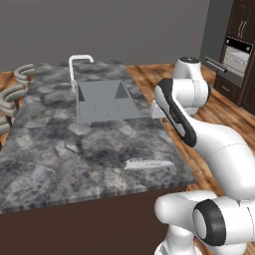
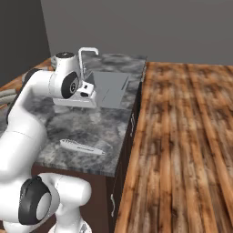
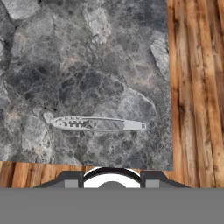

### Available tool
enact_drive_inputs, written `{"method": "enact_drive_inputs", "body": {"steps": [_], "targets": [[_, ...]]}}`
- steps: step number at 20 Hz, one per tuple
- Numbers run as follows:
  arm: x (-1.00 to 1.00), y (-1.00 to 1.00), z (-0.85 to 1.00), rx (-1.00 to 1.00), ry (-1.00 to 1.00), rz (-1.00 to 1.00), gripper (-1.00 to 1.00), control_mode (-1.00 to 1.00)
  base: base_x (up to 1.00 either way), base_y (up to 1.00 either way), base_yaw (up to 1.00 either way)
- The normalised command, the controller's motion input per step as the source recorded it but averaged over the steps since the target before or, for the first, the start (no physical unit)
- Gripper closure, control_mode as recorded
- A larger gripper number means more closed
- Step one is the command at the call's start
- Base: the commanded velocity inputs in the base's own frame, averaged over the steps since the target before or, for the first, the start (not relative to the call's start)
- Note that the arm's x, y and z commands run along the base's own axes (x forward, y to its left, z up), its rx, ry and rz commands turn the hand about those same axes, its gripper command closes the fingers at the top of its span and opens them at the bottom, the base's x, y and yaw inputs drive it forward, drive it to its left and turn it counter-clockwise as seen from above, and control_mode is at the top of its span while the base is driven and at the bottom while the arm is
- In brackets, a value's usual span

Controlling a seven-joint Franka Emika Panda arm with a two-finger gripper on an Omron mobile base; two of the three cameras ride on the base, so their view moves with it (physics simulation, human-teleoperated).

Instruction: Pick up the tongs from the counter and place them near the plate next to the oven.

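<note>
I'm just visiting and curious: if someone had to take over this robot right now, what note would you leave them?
Gripper: raised well above the counter, holding nothing; its jaws are open.
Tongs: lying flat on the counter near its front corner, untouched, scalloped tips pointing away from the wooden floor side.
Oven: across the floor, set in dark cabinets; the plate's spot cannot be told from here.
Sink with faucet sits farther back on the counter.
Done: nothing yet.
Left: lower onto the tongs, grasp, drive to the oven, set them by the plate.
</note>
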Motion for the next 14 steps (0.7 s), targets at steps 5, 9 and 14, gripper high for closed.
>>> {"method": "enact_drive_inputs", "body": {"steps": [5,9,14], "targets": [[-0.16,0.02,-0.06,0.0,0.0,0.01,-1.0,-1.0,0.0,0.0,0.0],[-0.39,0.2,-0.61,0.0,0.05,0.09,-1.0,-1.0,0.0,0.0,0.0],[-0.1,0.32,-0.87,-0.03,0.02,0.28,-1.0,-1.0,0.0,0.0,0.0]]}}
